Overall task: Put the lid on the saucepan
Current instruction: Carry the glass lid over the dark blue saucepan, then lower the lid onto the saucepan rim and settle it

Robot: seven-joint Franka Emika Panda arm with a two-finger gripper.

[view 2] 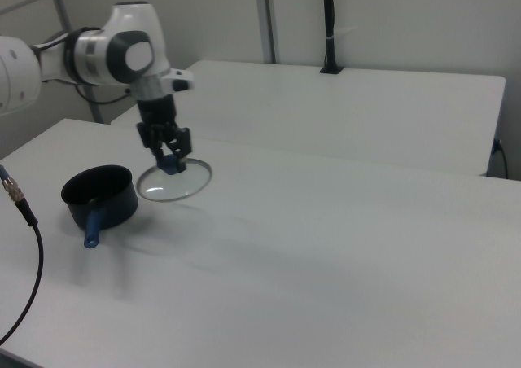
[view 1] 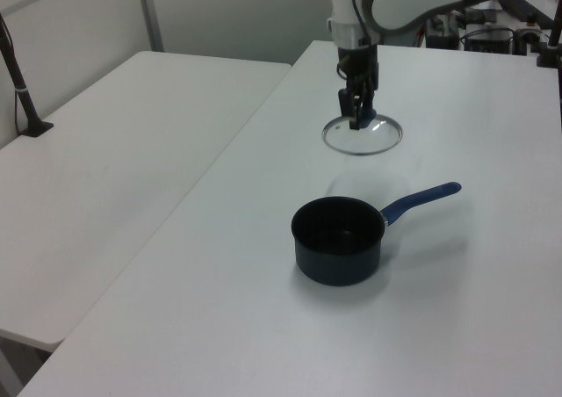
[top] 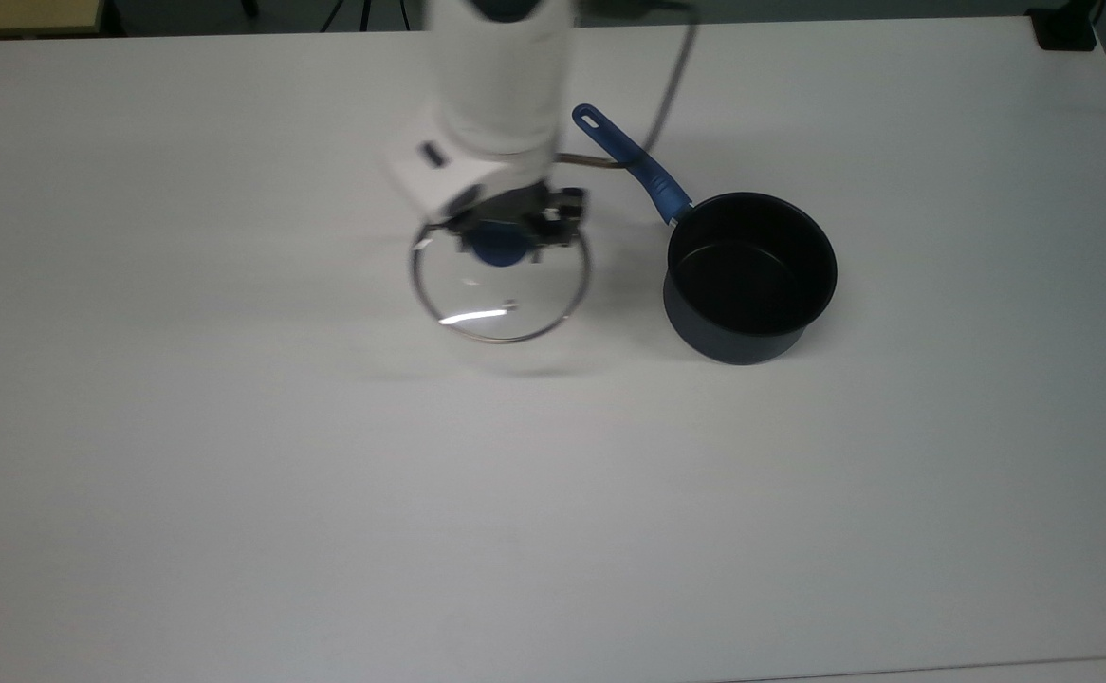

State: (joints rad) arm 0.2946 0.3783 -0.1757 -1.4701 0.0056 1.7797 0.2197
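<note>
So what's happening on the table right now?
The gripper is shut on the blue knob of the glass lid and holds it in the air above the white table. The saucepan stands open and empty to the top view's right of the lid, handle pointing up-left. The lid is not yet over it.
</note>
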